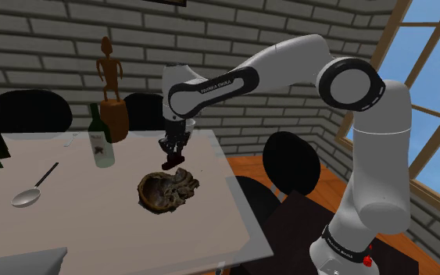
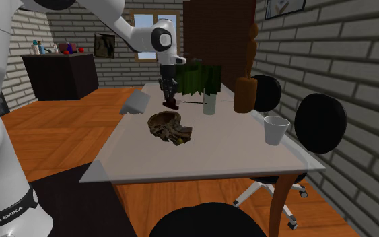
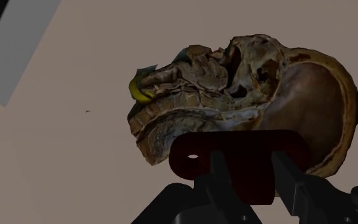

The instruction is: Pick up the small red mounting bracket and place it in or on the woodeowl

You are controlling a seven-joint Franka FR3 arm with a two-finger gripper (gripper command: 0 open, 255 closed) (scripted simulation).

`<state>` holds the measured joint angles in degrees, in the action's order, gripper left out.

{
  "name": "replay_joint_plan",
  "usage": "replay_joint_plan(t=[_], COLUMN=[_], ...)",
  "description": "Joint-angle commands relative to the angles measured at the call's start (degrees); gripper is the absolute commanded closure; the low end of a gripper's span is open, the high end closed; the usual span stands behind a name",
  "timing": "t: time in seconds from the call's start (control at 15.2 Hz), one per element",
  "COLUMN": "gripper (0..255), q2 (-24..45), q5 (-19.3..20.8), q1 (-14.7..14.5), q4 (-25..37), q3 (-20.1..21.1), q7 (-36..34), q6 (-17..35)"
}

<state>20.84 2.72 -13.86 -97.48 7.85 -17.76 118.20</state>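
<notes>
A white robot arm reaches over a pale table point(image 1: 77, 226). Its black gripper point(image 1: 172, 147) points downward and hangs in the air, with its two fingers point(image 3: 217, 167) drawn in narrow and clasping a small dark red bracket point(image 3: 241, 149). The bracket's long side runs crosswise to the fingers, and one rounded end with a hole sticks out past them. A brown model of a halved head point(image 1: 167, 190) sits on the table directly below, apart from the bracket, with its hollow facing up. Judging from this, the coming move is a short, straight lowering into the hollow, followed by opening the fingers.
</notes>
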Motion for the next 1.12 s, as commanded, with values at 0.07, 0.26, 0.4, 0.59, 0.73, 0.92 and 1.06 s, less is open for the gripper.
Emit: replay_joint_plan(t=[0.07,0.26,0.4,0.59,0.73,0.92,1.06], gripper=[255,255,255,255,255,255,255], q2=[0.82,1.77,2.45,3.54,4.31,5.41,5.42], q5=[0.18,0.34,0.46,0.65,0.79,0.98,0.98], q1=[-0.20,-0.25,-0.28,-0.33,-0.38,-0.44,-0.44], q4=[-0.97,-1.98,-2.58,-3.38,-3.85,-4.43,-4.41], q3=[0.00,-0.07,-0.13,-0.22,-0.28,-0.38,-0.38], q7=[-0.38,-0.48,-0.55,-0.66,-0.73,-0.84,-0.85], q6=[1.79,3.73,5.01,6.89,8.13,9.79,9.79])
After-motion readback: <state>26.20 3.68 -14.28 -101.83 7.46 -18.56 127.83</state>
